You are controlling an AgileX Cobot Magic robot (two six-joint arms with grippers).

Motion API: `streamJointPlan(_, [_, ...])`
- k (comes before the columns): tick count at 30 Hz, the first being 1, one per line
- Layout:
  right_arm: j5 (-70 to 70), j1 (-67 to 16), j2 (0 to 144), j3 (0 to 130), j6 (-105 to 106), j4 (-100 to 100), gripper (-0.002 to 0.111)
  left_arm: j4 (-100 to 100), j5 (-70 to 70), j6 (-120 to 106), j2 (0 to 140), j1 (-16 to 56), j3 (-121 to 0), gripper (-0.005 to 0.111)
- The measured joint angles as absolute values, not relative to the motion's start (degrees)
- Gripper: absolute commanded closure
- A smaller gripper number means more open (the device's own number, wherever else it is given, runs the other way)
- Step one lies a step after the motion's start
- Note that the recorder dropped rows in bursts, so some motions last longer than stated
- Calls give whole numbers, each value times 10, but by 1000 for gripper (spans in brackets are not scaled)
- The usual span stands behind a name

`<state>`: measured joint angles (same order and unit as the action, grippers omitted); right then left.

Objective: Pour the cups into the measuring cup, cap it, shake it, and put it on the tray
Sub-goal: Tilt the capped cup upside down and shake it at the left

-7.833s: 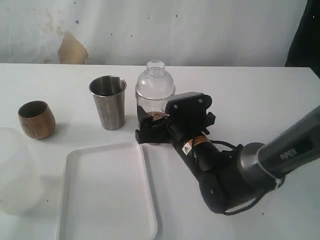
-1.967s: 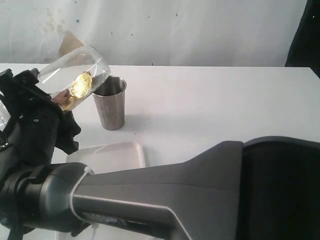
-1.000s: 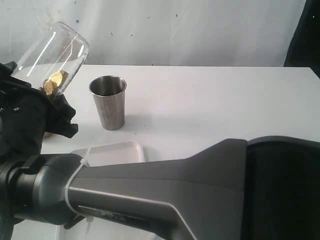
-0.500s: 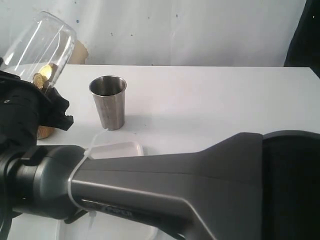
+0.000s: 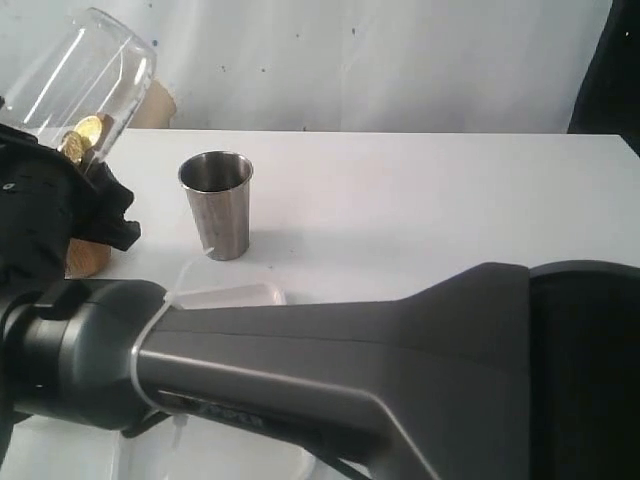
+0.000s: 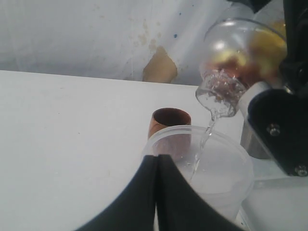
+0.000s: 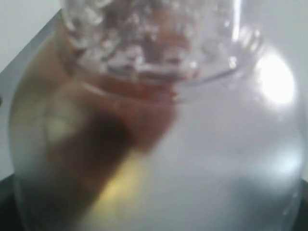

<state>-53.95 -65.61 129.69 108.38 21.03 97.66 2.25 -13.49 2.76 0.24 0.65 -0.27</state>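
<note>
The left fingers (image 6: 142,192) are pressed together with nothing between them, well above the left edge of the white bench (image 5: 420,200). Just beyond them stands a frosted translucent plastic container (image 6: 216,178), with the small rounded brown wooden cup (image 6: 169,122) upright behind it.

Above these, the right fingers (image 6: 279,125) are clamped on the tall clear plastic jar (image 5: 88,80). They hold it off the bench at a slant, base up toward the wall. Its open neck is at the lower end, with clear liquid pouring out into the frosted container. Yellow round pieces (image 5: 85,135) lie heaped inside near that end. The right wrist view shows only a blur of the clear plastic.

Further right, the tapered shiny steel tumbler (image 5: 216,205) stands upright, left of the bench's middle. In front of it is a corner of the flat white plastic tray (image 5: 240,294). The rest of the tray is hidden by the grey right arm (image 5: 350,380), which fills the bench's front edge.

The bench top is plain and matt. The white wall (image 5: 400,60) behind it is stained and speckled, with a tan patch (image 5: 150,103) low down near the left end. A dark shape (image 5: 610,70) stands past the bench's back right corner; what it is cannot be told.
</note>
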Motion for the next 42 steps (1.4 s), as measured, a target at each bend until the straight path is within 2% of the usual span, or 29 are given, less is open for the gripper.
streamJointPlan(20, [-516,-656,1297,1135,276,977,108,22,-135,28,2,6,-3,107])
streamJointPlan(42, [-520,-656,1297,1136,276,978,108,22,-135,28,2,6,-3,107])
